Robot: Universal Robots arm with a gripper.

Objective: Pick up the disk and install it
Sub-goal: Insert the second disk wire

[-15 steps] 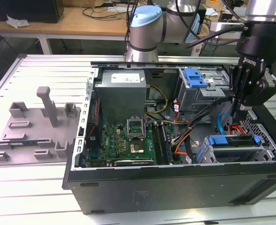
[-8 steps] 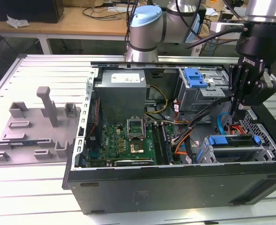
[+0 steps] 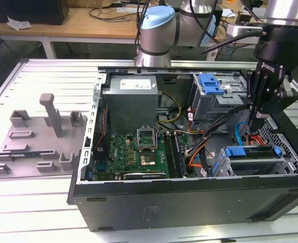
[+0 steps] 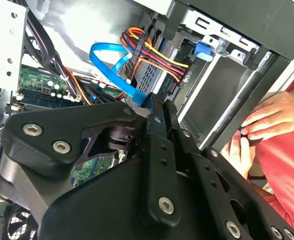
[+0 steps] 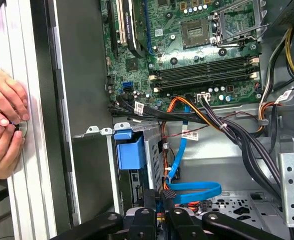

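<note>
judging from the exterior view, the disk (image 3: 252, 152) is already seated in its bay of the computer case (image 3: 189, 200); the gripper (image 3: 253, 117) above is narrowed, holding the blue cable.

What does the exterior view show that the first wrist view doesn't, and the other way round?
Exterior view: the grey plastic fixture beside the computer case, and the grey power supply box. First wrist view: a person's hands on the pale rail. Both: the green motherboard and a flat blue cable.
</note>
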